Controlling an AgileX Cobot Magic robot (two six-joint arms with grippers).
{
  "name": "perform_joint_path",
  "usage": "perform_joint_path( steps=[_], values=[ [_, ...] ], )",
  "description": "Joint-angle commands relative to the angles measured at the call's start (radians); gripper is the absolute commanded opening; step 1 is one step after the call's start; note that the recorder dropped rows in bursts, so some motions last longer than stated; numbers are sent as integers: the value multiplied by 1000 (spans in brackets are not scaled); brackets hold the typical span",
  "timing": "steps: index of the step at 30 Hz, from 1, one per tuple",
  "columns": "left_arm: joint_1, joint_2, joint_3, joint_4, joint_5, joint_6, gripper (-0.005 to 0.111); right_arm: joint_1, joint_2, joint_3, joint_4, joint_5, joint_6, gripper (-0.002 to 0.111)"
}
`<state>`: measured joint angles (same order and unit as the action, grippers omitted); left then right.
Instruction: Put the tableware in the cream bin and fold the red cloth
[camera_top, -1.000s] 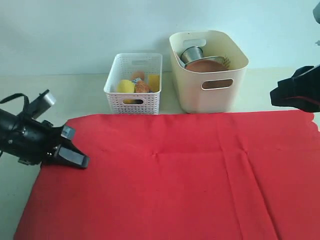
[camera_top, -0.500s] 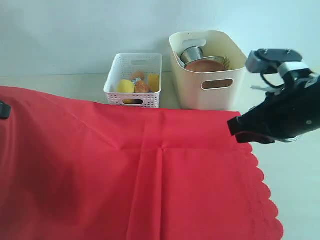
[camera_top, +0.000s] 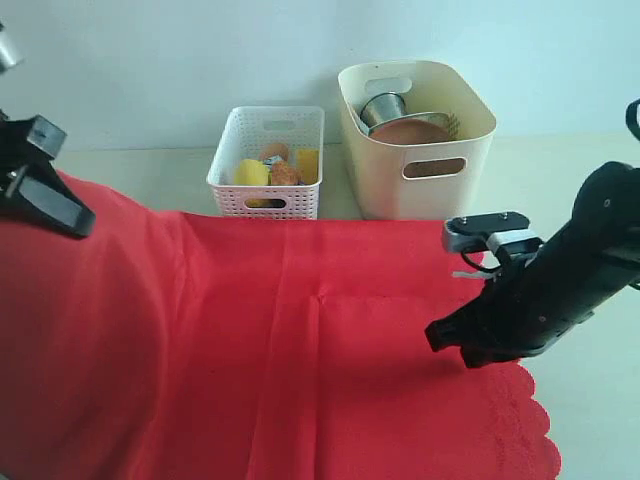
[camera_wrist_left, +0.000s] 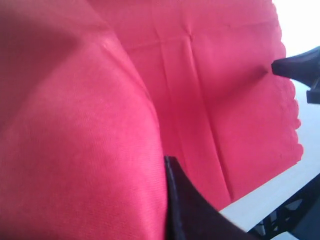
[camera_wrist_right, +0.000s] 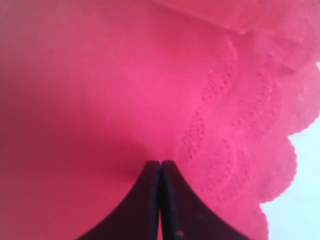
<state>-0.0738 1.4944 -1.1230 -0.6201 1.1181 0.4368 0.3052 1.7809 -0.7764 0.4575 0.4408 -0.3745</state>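
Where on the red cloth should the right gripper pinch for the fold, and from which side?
Pinch the red cloth at its scalloped edge, coming in low from the right over the table: that edge lies flat and exposed, while the left gripper holds the opposite side raised.

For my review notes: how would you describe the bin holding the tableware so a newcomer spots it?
Behind the red cloth in the exterior view, two containers stand side by side. The cream bin is the right one, holding a steel cup and brown plate. Unlike the lower white perforated basket, it is tall and smooth.
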Motion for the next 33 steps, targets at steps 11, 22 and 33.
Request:
perform_joint_path(
  steps=[11,22,33],
  values=[
    [-456,260,-234,32,-97,-193,0,3,93,2,-2,-37,-6,0],
    [-636,586,-366,-146,-271,-189,35,3,93,2,1,-45,-6,0],
    [-634,552,-366,-232,37,293,64,3,93,2,-3,-56,-8,0]
  ],
)
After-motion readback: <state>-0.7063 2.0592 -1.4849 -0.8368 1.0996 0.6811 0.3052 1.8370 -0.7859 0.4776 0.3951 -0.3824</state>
